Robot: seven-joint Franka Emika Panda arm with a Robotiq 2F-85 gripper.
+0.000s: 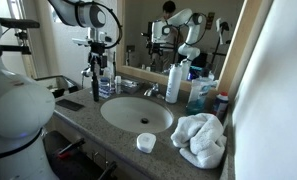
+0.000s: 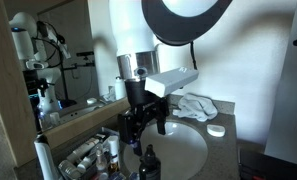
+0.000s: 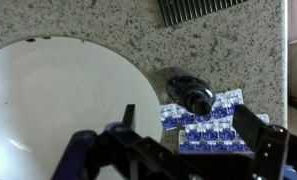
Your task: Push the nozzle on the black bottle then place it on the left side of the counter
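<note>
The gripper point(image 3: 173, 150) hangs above the counter point(image 3: 108, 20) just beside the sink point(image 3: 58, 100), jaws spread wide with nothing between them; the black bottle point(image 3: 193, 97) stands upright on the granite just ahead of the fingertips, its nozzle facing up at the wrist camera, its base touching or overlapping a blue-and-white patterned pack point(image 3: 208, 125); in an exterior view the gripper point(image 1: 96, 72) sits over the bottle point(image 1: 96, 85) at the sink's far edge, with a tall white bottle point(image 1: 174, 82) and a crumpled towel point(image 1: 201, 138) well apart on the other side; the risks from here, as I judge them: a press that lands off-centre on the nozzle could tip the narrow bottle toward the basin or onto the pack; a finger may snag the pack on the way down and drag it; a grip taken high on the pump head could slip or let the bottle swing during the carry; depth is hard to read from these views, so how high the fingertips hang above the nozzle is uncertain
</note>
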